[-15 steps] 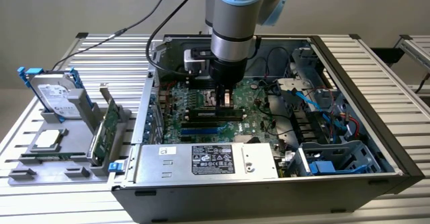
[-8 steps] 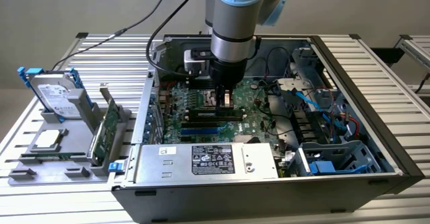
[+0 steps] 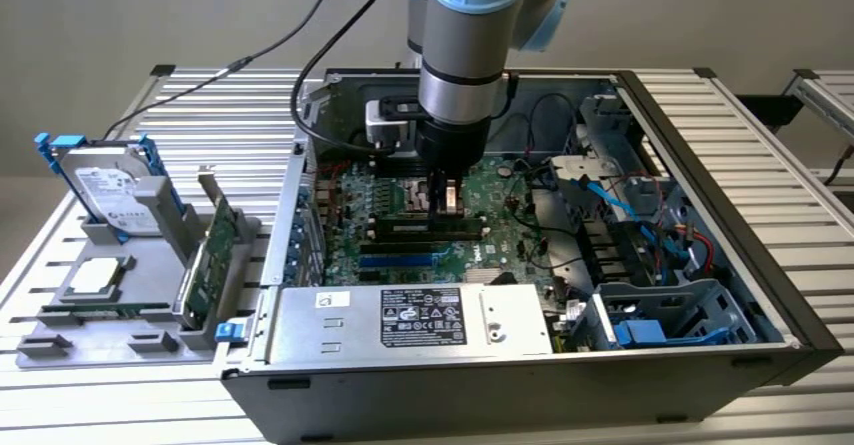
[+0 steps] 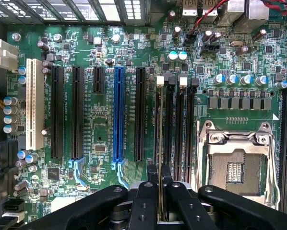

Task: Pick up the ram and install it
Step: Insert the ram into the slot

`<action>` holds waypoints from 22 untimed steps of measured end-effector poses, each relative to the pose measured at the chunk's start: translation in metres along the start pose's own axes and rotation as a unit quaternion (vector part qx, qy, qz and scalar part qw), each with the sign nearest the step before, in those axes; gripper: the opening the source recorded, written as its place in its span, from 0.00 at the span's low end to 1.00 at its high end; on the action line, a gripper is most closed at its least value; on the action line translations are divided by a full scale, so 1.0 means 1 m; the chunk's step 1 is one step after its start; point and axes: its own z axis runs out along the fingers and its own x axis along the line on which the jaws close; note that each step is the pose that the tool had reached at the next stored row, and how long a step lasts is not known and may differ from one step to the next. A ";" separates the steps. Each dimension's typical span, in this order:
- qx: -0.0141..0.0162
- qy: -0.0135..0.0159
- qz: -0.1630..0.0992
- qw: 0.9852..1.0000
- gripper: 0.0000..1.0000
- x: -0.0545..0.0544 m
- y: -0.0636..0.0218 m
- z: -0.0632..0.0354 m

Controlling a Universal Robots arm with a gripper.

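**Ram pinched edge-on over the memory slots**

The gripper (image 4: 159,189) is pinching the ram (image 4: 161,143) between its jaws. In the wrist view the stick is showing as a thin edge-on line lying along the black memory slots (image 4: 174,124), between the blue slot (image 4: 118,115) and the CPU socket (image 4: 237,165). In the exterior view the arm is reaching down mid-frame into the open case (image 3: 534,405), whose walls are ringing the board.

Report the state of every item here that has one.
pincer, shut on the ram.
ram, held edge-on over the memory slots.
CPU socket, empty.
computer case, side open.
expansion card, upright in the grey holder.
hard drive, upright in that holder.
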 end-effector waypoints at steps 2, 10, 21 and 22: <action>0.000 0.000 0.000 1.000 0.14 0.000 0.0000 0.0005; 0.000 0.000 0.000 1.000 0.21 0.000 0.0004 0.0018; 0.000 0.000 0.000 1.000 0.51 0.000 0.0065 -0.0315; 0.000 0.000 0.000 1.000 0.51 0.000 0.0065 -0.0322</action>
